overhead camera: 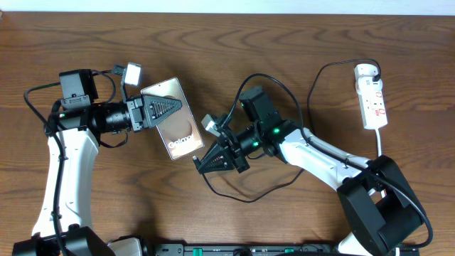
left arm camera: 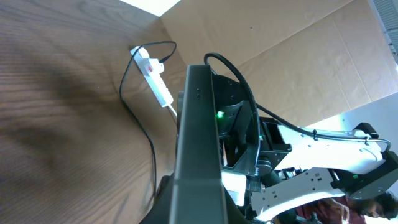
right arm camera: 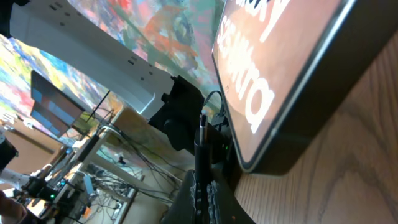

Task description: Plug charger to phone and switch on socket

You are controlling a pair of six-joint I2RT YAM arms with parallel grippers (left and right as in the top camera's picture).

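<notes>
The bronze phone (overhead camera: 178, 135), with white "Galaxy" lettering, is lifted off the table at a tilt, and my left gripper (overhead camera: 176, 109) is shut on its upper half. In the left wrist view the phone (left arm camera: 199, 137) shows edge-on, rising from between the jaws. My right gripper (overhead camera: 205, 167) is shut on the charger's plug tip (overhead camera: 195, 161), just off the phone's lower corner. In the right wrist view the charger plug (right arm camera: 202, 130) points up beside the phone (right arm camera: 292, 68) without touching it. The black charger cable (overhead camera: 242, 199) loops back to the white socket (overhead camera: 372, 96) at the far right.
The charger cable (left arm camera: 142, 121) trails across the wooden table from the socket (left arm camera: 152, 67). Thicker black arm cables arch over both arms. A cardboard wall (left arm camera: 280, 37) stands behind the table, and the right arm's base (overhead camera: 380, 206) fills the lower right.
</notes>
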